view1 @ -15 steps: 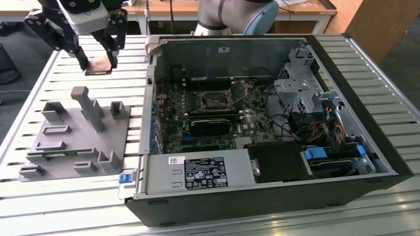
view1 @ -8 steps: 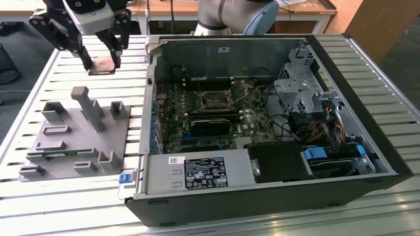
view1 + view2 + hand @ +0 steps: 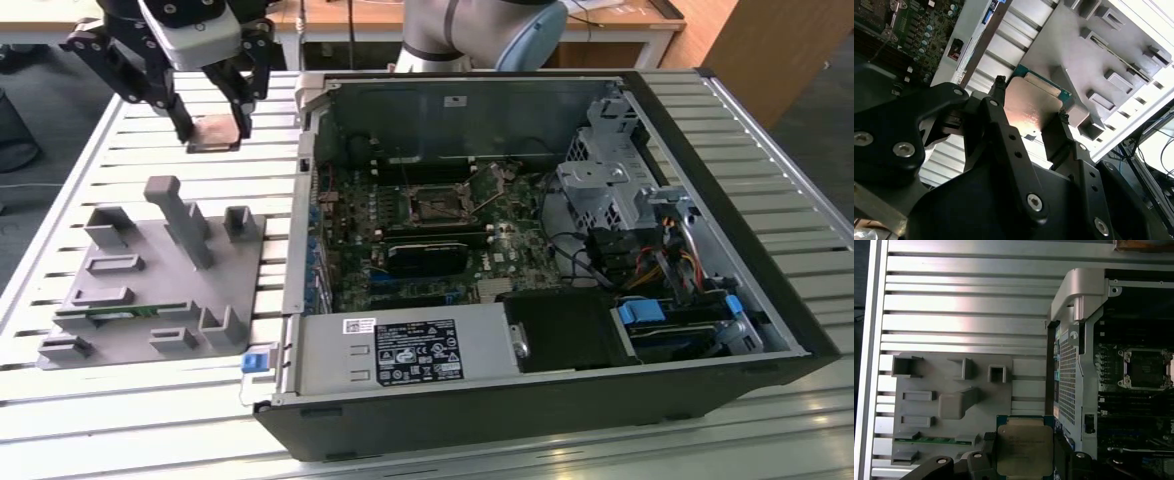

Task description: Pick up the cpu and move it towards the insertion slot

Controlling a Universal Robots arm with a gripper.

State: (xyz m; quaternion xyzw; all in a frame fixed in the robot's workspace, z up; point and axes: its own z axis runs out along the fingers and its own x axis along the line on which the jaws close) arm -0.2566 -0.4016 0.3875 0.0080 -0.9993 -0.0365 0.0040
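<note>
So the slatted metal table is carrying everything here, and the biggest thing on it is the open PC case, sitting toward the edge of the table at the exterior view's right. Inside it the green motherboard is lying flat, and the insertion slot is sitting near the middle of that board, a square socket with a dark centre and a silvery frame. It's also showing in the first wrist view, empty as far as the frame lets anyone tell.

Beside the case, toward the table edge at the exterior view's left, a grey parts holder is resting on the slats, with upright posts and small pockets. A thin green memory stick is lying in one of its grooves.

The robot arm is hanging over the table's far corner at the exterior view's left, well apart from the slot. Its end effector is clamping the cpu between two black fingers, one on each side edge. In the first wrist view the cpu is showing its shiny metal top, held above the holder and just beside the case wall.
</note>
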